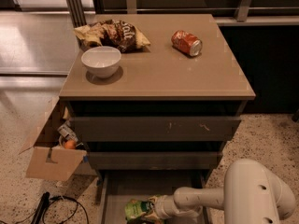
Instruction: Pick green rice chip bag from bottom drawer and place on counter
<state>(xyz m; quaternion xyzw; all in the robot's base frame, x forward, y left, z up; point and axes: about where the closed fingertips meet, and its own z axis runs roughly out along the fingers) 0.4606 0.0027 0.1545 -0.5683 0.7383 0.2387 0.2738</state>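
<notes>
Crosswise bag [137, 210]; gripper [157, 208] at right end

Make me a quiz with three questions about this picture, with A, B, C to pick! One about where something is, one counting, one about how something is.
1. Where is the green bag? A on the floor; B in the top drawer; C in the bottom drawer.
2. How many things sit on the counter? A one; B three; C five.
3. How is the can? A lying on its side; B standing up; C crushed flat.
Answers: 1 C, it lies in the open lowest drawer, with the gripper right at it. 2 B, a bowl, a brown chip bag and the can. 3 A, its round end faces sideways.
</notes>
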